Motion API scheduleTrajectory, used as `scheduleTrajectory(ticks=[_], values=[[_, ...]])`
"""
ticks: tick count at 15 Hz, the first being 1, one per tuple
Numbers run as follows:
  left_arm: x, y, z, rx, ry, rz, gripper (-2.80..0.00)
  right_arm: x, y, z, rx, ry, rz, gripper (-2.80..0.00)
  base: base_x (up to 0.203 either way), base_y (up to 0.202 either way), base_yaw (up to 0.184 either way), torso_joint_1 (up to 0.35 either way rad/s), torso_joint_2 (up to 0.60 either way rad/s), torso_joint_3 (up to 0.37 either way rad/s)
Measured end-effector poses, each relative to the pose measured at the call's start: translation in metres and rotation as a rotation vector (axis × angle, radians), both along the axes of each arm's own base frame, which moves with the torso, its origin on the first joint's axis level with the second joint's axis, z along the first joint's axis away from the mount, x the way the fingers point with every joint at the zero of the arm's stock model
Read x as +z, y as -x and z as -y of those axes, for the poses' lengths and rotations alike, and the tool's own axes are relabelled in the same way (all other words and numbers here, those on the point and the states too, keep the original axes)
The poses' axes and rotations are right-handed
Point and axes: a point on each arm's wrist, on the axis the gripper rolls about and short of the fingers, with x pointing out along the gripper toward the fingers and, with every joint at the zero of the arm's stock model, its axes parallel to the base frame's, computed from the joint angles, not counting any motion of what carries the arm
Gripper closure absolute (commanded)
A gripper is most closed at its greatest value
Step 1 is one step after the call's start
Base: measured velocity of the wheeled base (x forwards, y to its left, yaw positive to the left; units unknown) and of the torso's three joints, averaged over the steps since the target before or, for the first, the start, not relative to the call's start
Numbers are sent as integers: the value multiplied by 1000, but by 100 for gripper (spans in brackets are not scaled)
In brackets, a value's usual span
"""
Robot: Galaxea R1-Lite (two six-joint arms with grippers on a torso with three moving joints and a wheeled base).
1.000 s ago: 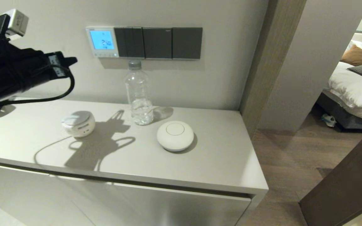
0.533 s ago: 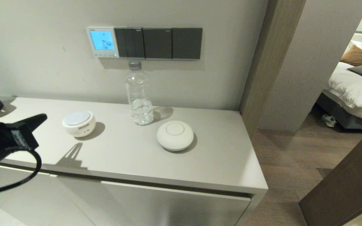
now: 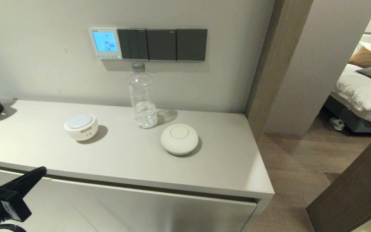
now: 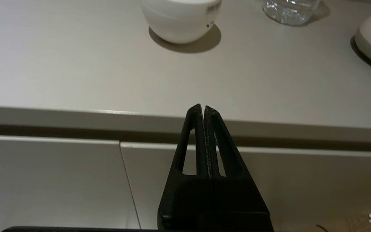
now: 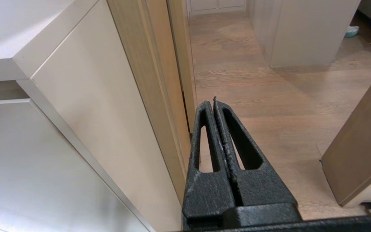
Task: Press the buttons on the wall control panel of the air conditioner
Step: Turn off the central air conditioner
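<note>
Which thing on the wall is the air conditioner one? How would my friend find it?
Look at the wall above the cabinet, just over the water bottle. A row of plates hangs there; the control panel is at the left end. It alone is white with a glowing blue screen; the others are dark grey.

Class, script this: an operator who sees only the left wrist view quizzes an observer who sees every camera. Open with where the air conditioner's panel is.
Operator: I see only a cabinet, the things on it and my gripper. Where is the control panel?
Observer: The control panel is on the wall, above the water bottle and slightly left, at the left end of the dark switch row.
Operator: Is my left gripper near the buttons?
Observer: No. The buttons sit far above it; it is low, in front of the cabinet's front edge.
Operator: And the right gripper?
Observer: The right gripper is shut, low beside the cabinet's end, over wood floor.
</note>
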Motion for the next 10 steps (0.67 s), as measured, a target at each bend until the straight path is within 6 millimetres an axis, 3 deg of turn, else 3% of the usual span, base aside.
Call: scheduleTrajectory(ticks=[5,10], values=[[-11,31,2,1,0,-16,0,0,0,0,0,0,0,0,0,0,0,0,0,0],[-25,75,6,-10,-19,-12,0,0,0,0,0,0,0,0,0,0,0,0,0,0]])
